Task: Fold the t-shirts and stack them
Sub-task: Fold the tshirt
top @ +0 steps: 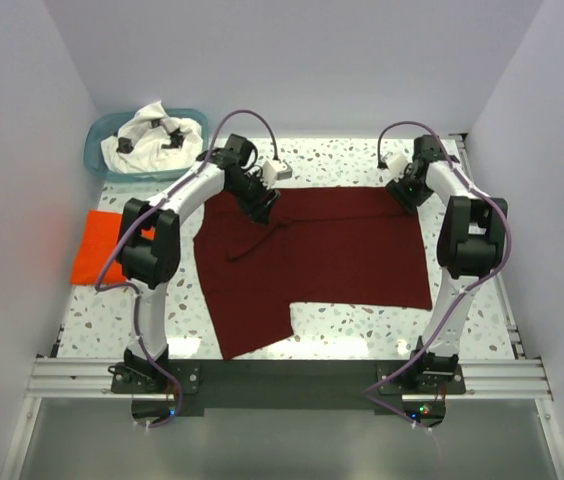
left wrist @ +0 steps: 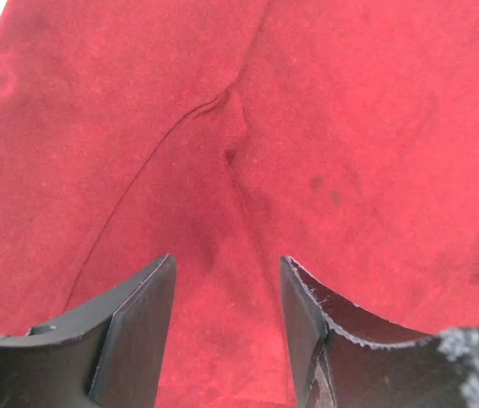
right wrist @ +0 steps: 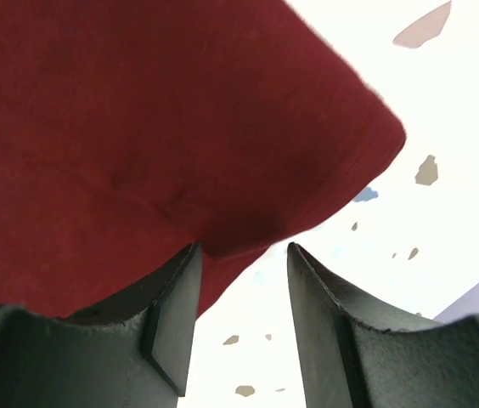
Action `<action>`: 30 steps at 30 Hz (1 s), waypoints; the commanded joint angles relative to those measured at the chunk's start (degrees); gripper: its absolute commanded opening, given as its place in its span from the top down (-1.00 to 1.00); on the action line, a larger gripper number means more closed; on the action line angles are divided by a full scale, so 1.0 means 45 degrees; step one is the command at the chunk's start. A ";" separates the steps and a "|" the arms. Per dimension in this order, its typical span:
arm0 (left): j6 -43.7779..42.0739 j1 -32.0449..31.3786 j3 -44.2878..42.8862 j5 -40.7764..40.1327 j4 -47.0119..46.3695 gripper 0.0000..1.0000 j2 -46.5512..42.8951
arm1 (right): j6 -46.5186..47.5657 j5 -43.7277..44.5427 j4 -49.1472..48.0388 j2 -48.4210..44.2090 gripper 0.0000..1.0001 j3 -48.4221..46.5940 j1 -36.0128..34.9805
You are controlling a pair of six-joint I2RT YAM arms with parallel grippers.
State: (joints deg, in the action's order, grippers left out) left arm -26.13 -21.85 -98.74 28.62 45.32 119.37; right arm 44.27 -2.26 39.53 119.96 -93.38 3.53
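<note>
The dark maroon t-shirt (top: 332,250) lies spread flat across the middle of the table, a sleeve-like flap reaching toward the near edge. My left gripper (top: 264,207) hovers over its far left part, by a raised crease. In the left wrist view its jaws (left wrist: 227,272) stand open, the maroon cloth (left wrist: 307,127) beneath them and not pinched. My right gripper (top: 402,196) is at the shirt's far right corner. Its jaws (right wrist: 241,255) are open, with the cloth reaching past the left finger into the gap. A bright orange-red t-shirt (top: 97,248) lies at the left edge. A white t-shirt with black print (top: 152,135) sits in the basket.
The teal plastic basket (top: 95,160) stands at the far left corner. White walls close in the speckled table (top: 362,325) on three sides. A metal rail (top: 282,375) with both arm bases runs along the near edge.
</note>
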 commanded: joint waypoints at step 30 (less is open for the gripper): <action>0.0317 -0.1241 -0.1378 -0.2806 -0.1458 1.00 0.1344 | 0.2542 -0.0532 0.1878 -0.0369 0.10 -0.1612 0.0075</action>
State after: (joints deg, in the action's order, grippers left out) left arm -25.91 -28.84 -102.13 15.55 40.80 126.89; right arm 51.66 -1.96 43.03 123.66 -99.94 2.96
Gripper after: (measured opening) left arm 0.018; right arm 0.447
